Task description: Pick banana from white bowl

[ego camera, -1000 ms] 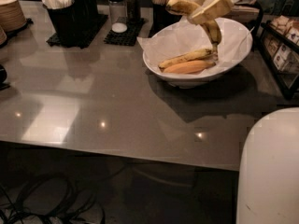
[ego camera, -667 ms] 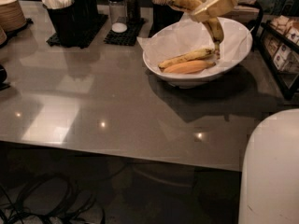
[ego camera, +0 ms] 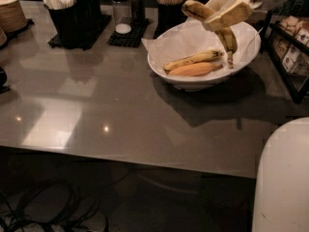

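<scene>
Now aloft: claw clamped around the banana mid-curve, above the white bowl
Soft, light, easily bruised; the thick middle suits a gentle hold

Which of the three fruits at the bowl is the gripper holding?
The big, strongly curved, brown-speckled yellow banana, clamped in the gripper above the wide white bowl. The slimmer yellow banana and smooth orange fruit lie inside it.
</scene>
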Robot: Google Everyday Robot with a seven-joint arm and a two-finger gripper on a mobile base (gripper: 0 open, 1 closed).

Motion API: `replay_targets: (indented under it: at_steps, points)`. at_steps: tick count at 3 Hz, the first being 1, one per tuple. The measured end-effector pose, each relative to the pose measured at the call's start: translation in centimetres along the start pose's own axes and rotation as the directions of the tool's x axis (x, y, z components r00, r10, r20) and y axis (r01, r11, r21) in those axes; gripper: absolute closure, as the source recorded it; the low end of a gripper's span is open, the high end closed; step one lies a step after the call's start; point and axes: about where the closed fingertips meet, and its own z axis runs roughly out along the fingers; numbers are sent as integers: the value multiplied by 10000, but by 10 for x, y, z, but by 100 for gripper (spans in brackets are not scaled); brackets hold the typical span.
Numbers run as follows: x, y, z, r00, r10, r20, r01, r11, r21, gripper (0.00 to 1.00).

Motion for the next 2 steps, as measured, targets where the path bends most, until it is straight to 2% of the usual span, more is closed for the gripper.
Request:
replay_targets:
  at_steps: [1,2]
  points:
    - [14,5,0,9984,568,47,-567,9983,-144,100]
    - [11,-7,3,9983,543,192,-546,9983,207,100]
